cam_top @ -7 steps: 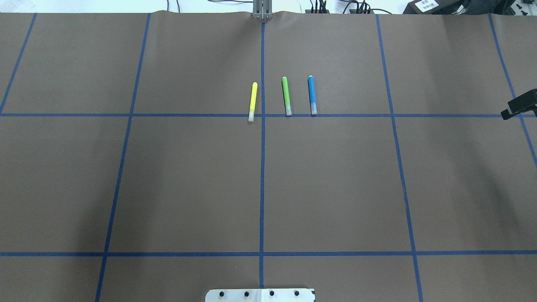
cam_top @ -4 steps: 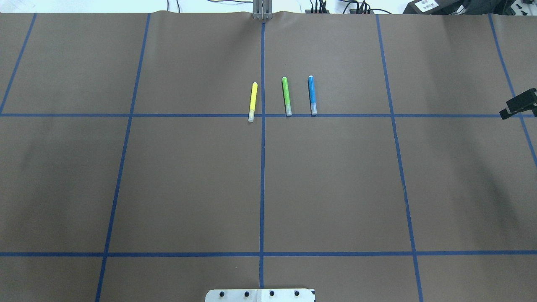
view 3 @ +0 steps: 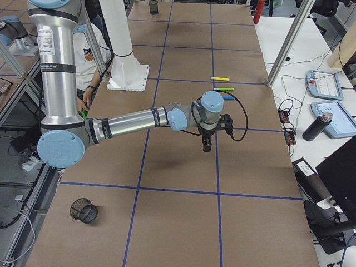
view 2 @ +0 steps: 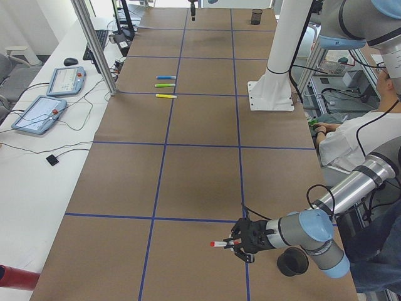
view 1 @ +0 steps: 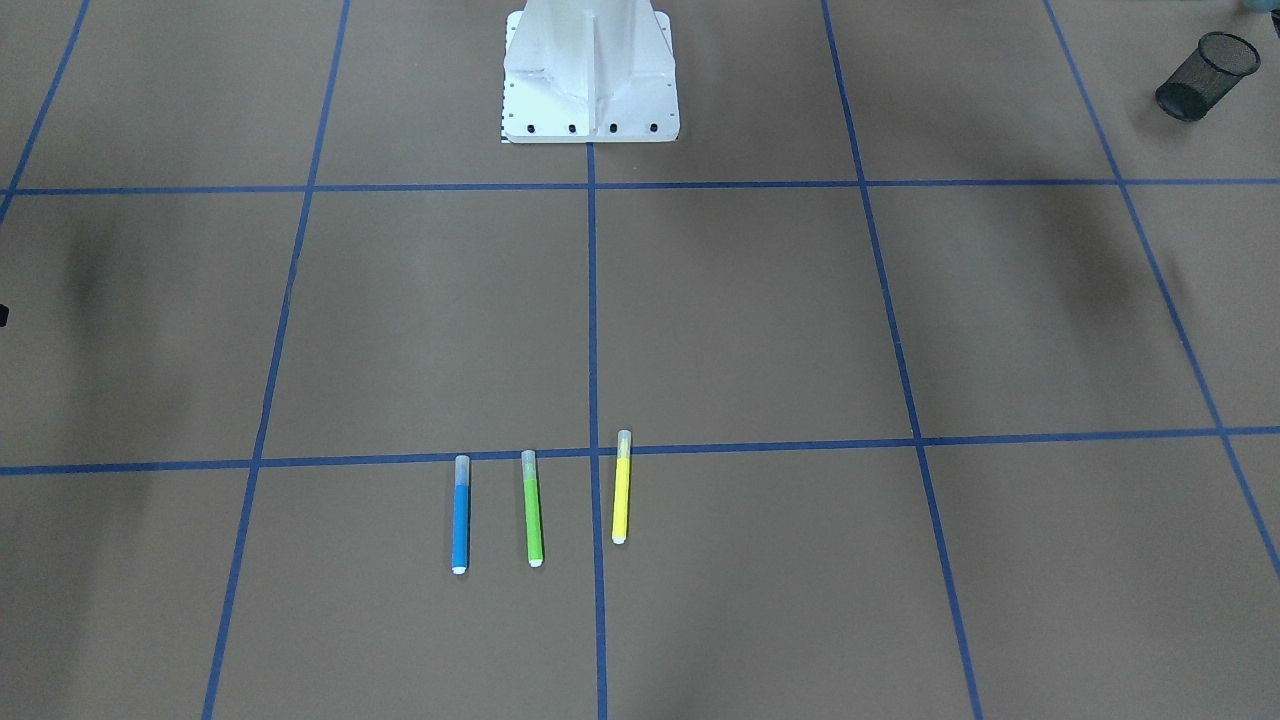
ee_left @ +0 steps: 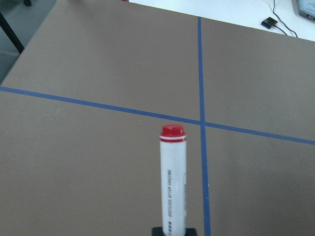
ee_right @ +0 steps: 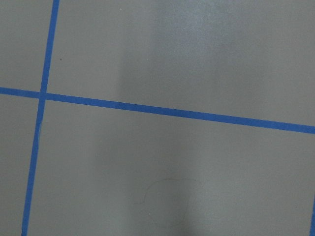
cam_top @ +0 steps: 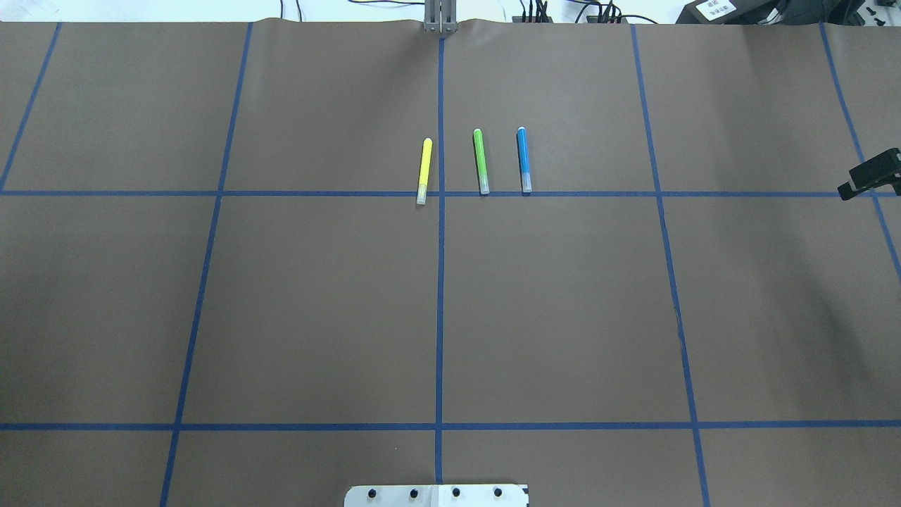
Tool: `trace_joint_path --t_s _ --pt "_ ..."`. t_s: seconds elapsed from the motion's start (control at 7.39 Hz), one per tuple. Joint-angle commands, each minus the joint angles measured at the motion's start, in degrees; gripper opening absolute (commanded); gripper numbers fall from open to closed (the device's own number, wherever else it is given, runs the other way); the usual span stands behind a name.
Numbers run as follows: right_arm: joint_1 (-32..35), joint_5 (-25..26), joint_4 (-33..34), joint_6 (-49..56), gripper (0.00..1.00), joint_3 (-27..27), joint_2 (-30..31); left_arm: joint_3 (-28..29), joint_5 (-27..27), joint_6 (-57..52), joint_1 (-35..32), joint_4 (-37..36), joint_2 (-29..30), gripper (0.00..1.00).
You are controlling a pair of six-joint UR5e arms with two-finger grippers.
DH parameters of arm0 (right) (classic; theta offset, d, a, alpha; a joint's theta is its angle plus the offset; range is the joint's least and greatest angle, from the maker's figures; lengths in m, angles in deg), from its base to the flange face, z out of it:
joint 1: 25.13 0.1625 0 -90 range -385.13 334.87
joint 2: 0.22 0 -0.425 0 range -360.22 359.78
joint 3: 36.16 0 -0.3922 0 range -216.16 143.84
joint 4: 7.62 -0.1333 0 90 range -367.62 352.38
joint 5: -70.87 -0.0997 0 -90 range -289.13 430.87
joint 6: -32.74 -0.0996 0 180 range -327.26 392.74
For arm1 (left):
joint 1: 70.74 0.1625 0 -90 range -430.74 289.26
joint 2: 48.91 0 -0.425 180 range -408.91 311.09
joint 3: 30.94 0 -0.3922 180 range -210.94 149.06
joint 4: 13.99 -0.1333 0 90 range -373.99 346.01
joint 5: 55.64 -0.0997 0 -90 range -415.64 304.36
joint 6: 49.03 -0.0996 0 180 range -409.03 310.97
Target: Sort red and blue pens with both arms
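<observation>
left end effector (view 2: 237, 242): clamped on the red pen (ee_left: 172, 182). Sits at the far-left end of the table (cam_top: 317, 317), outside the overhead view, and hovers off the surface.
red pen: white barrel, red cap. Gripped at the cap end and held level, with the red tail end pointing away from the robot. In the left wrist view it sits above a crossing of the blue tape (cam_top: 440, 282).
mesh cup (view 1: 1195, 88): black, on the table's left end at the robot's side, near the left end effector.
pedestal (view 1: 590, 80): white, bolted, mid-table at the robot's edge.
yellow marker (cam_top: 424, 171): flat, just left of the centre tape line. Clear cap points toward the robot and overlaps the cross line.
green marker (cam_top: 481, 162): flat, just right of the centre line, parallel to the yellow marker. Cap end is on the cross line.
blue pen (cam_top: 524, 160): flat on the table, rightmost in the row, parallel to the green marker and apart from it. Clear cap is at the cross line, white tip away from the robot.
right end effector (view 3: 207, 146): points down over the table at the overhead view's right edge, well apart from the blue pen. Wide or narrow: cannot tell. The right wrist view shows table paper and a tape crossing.
</observation>
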Motion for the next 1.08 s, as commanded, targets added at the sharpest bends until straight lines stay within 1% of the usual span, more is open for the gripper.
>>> trace_joint_path --t_s 0.0,0.27,0.41,0.54,0.68,0.95 --pt "0.0 0.0 0.0 0.0 1.00 0.0 0.0 -0.3 0.1 -4.3 -4.1 4.0 -6.5 0.00" --pt "0.0 0.0 0.0 -0.1 1.00 0.0 0.0 -0.2 0.0 -4.5 -4.1 10.5 -13.1 0.00" --pt "0.0 0.0 0.0 0.0 1.00 0.0 0.0 0.4 -0.2 -6.9 -4.3 12.2 -14.9 0.00" --pt "0.0 0.0 0.0 0.0 1.00 0.0 0.0 0.4 -0.6 -9.2 -6.0 13.0 -16.3 0.00" --pt "0.0 0.0 0.0 0.0 1.00 0.0 0.1 0.7 -0.8 -10.4 -7.0 13.2 -16.3 0.00" --pt "0.0 0.0 0.1 0.0 1.00 0.1 0.1 2.6 -0.7 -16.3 -12.9 13.3 -16.4 0.00"
